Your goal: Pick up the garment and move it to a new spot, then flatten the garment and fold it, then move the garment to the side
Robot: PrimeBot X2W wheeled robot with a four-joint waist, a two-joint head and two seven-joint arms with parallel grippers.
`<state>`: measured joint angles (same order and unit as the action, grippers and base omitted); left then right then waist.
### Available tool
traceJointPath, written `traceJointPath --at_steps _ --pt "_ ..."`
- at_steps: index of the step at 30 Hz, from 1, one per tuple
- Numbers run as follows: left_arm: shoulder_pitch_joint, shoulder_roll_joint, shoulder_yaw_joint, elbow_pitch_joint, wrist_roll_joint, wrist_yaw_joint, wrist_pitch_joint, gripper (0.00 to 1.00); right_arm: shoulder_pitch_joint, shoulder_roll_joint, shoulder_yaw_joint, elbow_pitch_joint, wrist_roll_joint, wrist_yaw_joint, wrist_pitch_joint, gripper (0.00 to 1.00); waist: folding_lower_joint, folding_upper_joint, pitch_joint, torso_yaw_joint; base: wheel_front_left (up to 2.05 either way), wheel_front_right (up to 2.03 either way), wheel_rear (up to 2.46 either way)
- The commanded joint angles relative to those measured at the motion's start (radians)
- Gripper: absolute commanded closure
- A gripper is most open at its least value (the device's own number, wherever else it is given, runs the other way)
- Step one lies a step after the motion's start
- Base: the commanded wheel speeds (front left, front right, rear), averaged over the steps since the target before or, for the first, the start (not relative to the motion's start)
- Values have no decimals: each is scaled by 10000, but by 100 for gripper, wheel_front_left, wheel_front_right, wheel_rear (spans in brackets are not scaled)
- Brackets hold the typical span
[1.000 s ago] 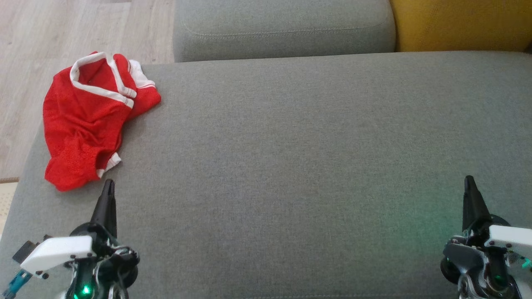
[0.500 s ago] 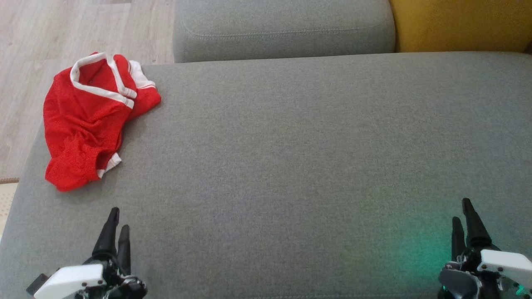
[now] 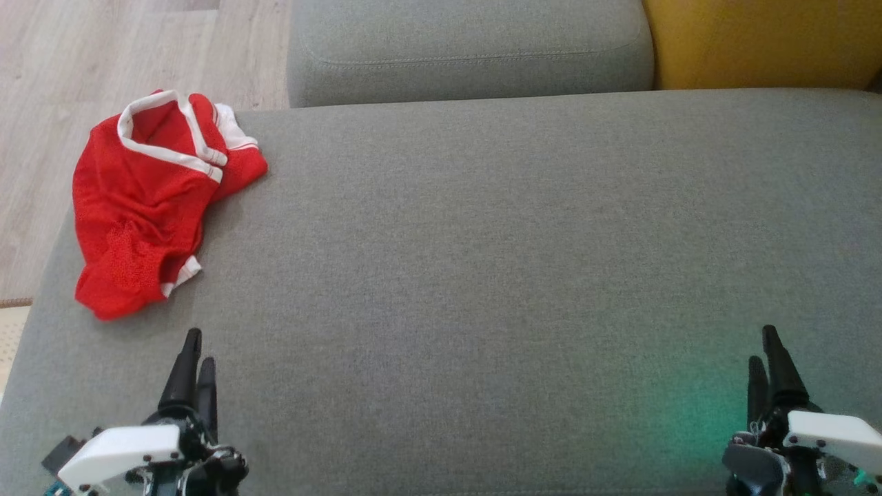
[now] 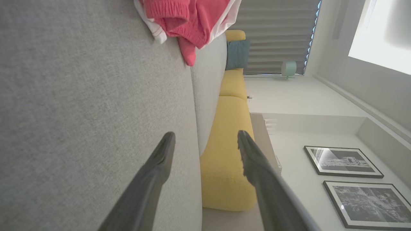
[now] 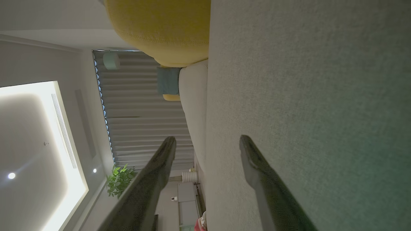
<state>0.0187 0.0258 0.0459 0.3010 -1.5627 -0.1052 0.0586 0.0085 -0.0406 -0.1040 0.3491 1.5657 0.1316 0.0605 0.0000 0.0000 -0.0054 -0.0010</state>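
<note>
Judging by how things lie, the task has hardly begun; the garment (image 3: pixel 148 207) is a crumpled red heap with white trim, unheld and neither flattened nor folded, so the pick-up, the move to a new spot, the smoothing, the fold and the final shift aside all look left to do.

The garment sits at the far-left corner of the grey sofa seat (image 3: pixel 482 241), its left side at or slightly over the seat's edge above the wooden floor (image 3: pixel 103 55); whether any of it hangs free I cannot tell. In the left wrist view it shows at the top (image 4: pixel 189 19), well ahead of the fingers.

Its long axis runs roughly near-to-far in the head view, leaning a little to the right at the far end; the white-banded opening, probably a neckline, lies at the far end and faces away from the robot; the near end is a bunched red lobe with a bit of white hem at its right side, and that lobe is the part nearest the left gripper (image 3: pixel 200 348).

The left gripper hovers low over the seat, near the garment's close end but apart from it; its jaws stand spread with nothing between them, as its wrist view shows (image 4: pixel 206 134). The right gripper (image 3: pixel 762 344) hangs over the bare right part of the seat, well apart from the garment; its jaws are likewise spread and empty (image 5: pixel 208 138). A grey back cushion (image 3: pixel 468 48) and a yellow cushion (image 3: pixel 758 41) lie beyond the seat.
</note>
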Motion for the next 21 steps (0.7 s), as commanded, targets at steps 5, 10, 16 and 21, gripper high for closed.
traceJointPath --at_steps 5,10,16,21 --pt "-238 111 -65 -639 579 103 -220 0 -363 -37 108 -520 -518 -2 -214 0 0 0 -21 -1 0 0 0" --pt "-202 117 -172 -884 1060 218 -367 0 -342 -40 188 -733 -1162 -2 -362 0 0 0 -35 -4 0 0 0" --pt "-151 126 -368 -1175 1912 388 -571 0 -286 -44 311 -1023 -2165 -3 -569 0 0 0 -55 -7 0 0 0" --pt "-105 133 -495 -1346 2642 528 -718 0 -245 -47 408 -1216 -2906 -3 -716 0 0 0 -63 -7 0 0 0"
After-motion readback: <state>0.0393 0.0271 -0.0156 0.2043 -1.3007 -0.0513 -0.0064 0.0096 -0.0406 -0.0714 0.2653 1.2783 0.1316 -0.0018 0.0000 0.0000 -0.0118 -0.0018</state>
